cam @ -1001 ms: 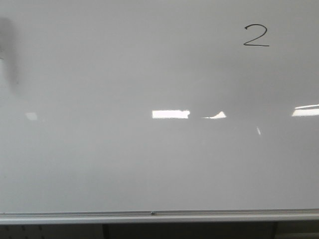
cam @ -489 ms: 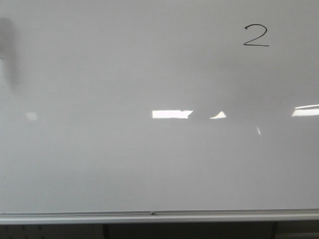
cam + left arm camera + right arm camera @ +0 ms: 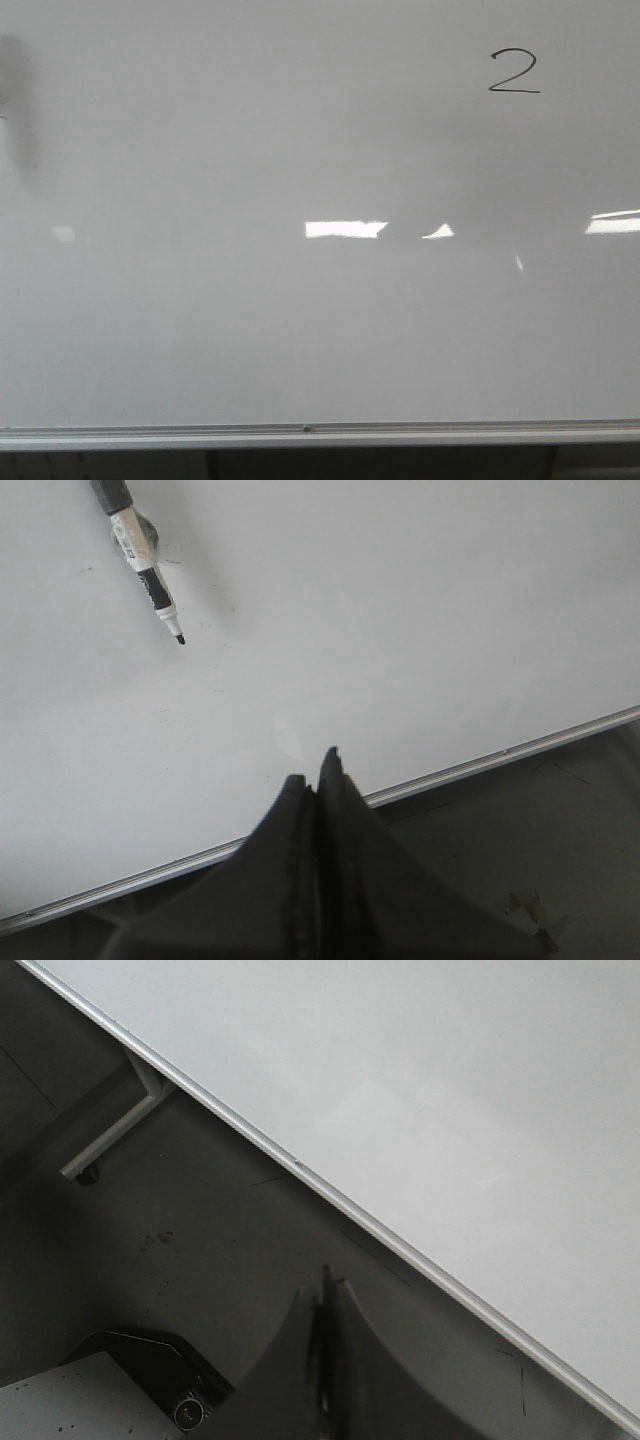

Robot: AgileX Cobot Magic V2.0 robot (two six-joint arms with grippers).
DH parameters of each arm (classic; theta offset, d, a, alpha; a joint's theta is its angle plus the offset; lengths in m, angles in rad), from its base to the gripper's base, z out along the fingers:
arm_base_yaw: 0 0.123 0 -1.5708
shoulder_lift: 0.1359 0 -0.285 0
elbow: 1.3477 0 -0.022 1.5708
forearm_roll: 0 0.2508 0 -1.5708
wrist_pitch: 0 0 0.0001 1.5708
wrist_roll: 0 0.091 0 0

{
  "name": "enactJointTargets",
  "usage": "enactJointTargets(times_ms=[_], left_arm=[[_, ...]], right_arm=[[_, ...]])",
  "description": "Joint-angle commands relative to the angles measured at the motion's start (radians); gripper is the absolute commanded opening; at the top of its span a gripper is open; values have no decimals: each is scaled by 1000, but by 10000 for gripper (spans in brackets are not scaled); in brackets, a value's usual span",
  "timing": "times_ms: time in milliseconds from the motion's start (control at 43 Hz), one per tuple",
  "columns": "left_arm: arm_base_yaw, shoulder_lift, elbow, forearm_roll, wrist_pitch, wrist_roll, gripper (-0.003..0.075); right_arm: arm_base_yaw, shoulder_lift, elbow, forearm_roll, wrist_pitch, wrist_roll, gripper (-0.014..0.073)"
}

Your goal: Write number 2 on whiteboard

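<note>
The whiteboard (image 3: pixel 300 330) fills the front view, with a thin black number 2 (image 3: pixel 514 72) at its upper right. Neither gripper shows in that view. In the left wrist view my left gripper (image 3: pixel 312 770) is shut and empty, its tips over the board's silver rail (image 3: pixel 440 772). An uncapped black-and-white marker (image 3: pixel 140 550) stands against the board far from those fingers, tip down, with its upper end cut off by the frame. My right gripper (image 3: pixel 328 1285) is also shut with nothing in it, over the dark floor beside the board's edge (image 3: pixel 330 1192).
A dark blurred smudge (image 3: pixel 18 100) sits at the board's left edge. Bright rectangular light reflections (image 3: pixel 343 229) cross the middle. A grey stand leg (image 3: pixel 110 1145) runs below the rail, above the dark floor (image 3: pixel 200 1240). A grey surface corner (image 3: pixel 60 1405) is near the right arm.
Only the bright reflection at mid-board has shifted slightly. The digit and the board look the same.
</note>
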Motion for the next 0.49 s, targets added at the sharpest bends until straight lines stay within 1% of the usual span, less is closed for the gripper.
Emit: enactJointTargets(times_ms=[0,70,163,256,349,419,465], left_arm=[[-8,3,-25,3,-63,-2,-20],[-8,-28,-7,3,-70,-2,-20],[35,-73,25,3,-71,-2,-20],[117,-139,84,3,-71,-2,-20],[222,-212,144,-10,-80,-3,-20],[298,-261,194,-61,-140,-3,-20],[341,-294,238,-100,-226,-3,-20]], right_arm=[[-4,-6,-33,6,-51,-5,-81],[-4,-6,-33,6,-51,-5,-81],[-4,-6,-33,6,-51,-5,-81],[-4,-6,-33,6,-51,-5,-81],[-4,-6,-33,6,-51,-5,-81],[-4,-6,-33,6,-51,-5,-81],[-4,-6,-33,6,-51,-5,-81]])
